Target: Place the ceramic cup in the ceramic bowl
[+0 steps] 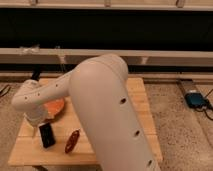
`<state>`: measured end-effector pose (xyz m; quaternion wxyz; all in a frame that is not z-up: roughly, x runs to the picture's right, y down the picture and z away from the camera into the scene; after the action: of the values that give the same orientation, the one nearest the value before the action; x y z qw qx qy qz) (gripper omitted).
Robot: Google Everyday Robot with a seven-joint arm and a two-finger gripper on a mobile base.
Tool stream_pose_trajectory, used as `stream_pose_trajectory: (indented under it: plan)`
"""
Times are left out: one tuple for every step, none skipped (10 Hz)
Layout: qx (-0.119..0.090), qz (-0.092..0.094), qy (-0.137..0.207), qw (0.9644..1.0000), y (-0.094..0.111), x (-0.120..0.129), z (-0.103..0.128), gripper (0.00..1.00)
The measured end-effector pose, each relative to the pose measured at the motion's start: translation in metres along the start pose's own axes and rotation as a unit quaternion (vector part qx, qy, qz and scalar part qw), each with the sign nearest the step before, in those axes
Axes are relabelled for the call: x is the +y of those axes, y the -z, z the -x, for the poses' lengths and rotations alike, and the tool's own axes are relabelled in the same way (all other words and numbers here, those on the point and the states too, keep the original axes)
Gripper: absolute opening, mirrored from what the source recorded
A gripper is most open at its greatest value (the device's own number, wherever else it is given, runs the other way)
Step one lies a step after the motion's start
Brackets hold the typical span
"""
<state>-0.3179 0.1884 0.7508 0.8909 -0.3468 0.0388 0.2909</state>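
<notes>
The orange-red ceramic bowl sits on the left part of the wooden table, half hidden behind my arm. My white arm sweeps from the lower right to the left. Its wrist hangs just left of and in front of the bowl. The gripper points down at the table there, with a dark object lying below its tip. A pale whitish shape shows beside the wrist. I cannot tell whether it is the ceramic cup or part of the hand.
A small dark-red elongated object lies on the table right of the gripper. A blue device with a cable lies on the floor at right. A dark wall with a pale ledge runs behind the table.
</notes>
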Motion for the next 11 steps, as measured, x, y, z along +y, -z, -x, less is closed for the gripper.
stream_pose_trajectory:
  plan:
    - [0.004,-0.009,-0.012,0.9999,0.006,-0.012,-0.015,0.80]
    - [0.009,-0.018,-0.024,0.9995,0.012,-0.024,-0.029,0.80]
    - [0.016,-0.029,-0.041,0.9986,0.018,-0.041,-0.048,0.80]
    - [0.023,-0.039,-0.057,0.9973,0.025,-0.056,-0.068,0.80]
    - [0.027,-0.045,-0.069,0.9962,0.031,-0.067,-0.083,0.80]
    - [0.030,-0.053,-0.089,0.9942,0.039,-0.087,-0.104,0.80]
    - [0.033,-0.058,-0.104,0.9924,0.045,-0.103,-0.122,0.80]
    - [0.034,-0.065,-0.115,0.9906,0.053,-0.117,-0.139,0.80]
    - [0.034,-0.071,-0.123,0.9893,0.058,-0.130,-0.151,0.80]
    - [0.033,-0.082,-0.133,0.9872,0.069,-0.152,-0.164,0.80]
    - [0.034,-0.091,-0.140,0.9854,0.078,-0.170,-0.175,0.80]
